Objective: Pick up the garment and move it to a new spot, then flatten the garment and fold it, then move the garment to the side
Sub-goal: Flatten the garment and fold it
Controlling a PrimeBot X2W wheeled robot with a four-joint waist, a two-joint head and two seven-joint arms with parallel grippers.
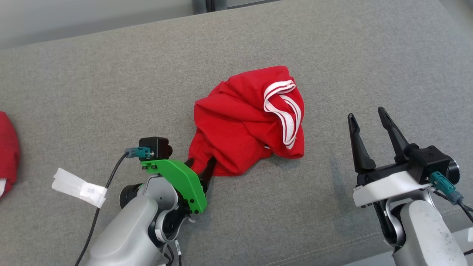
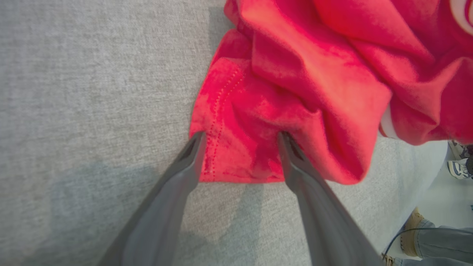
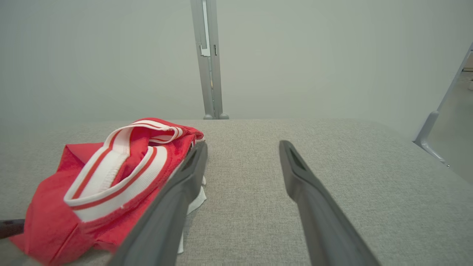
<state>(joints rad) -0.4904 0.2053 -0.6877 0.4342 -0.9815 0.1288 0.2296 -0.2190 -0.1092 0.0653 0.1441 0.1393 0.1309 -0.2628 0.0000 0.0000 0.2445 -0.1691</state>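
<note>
A crumpled red garment with a white-striped ribbed band lies in the middle of the grey padded surface. My left gripper is at its near-left corner, open. In the left wrist view the two fingers stand wide apart on either side of the stitched hem of the garment, with my left gripper resting low on the surface. My right gripper is open to the right of the garment, apart from it. In the right wrist view the garment lies left of my right gripper.
Another red cloth item lies at the left edge. A white tape tag hangs on my left arm's cable. The surface's far edge meets a pale wall with a metal post. A person's foot shows beyond the surface's edge.
</note>
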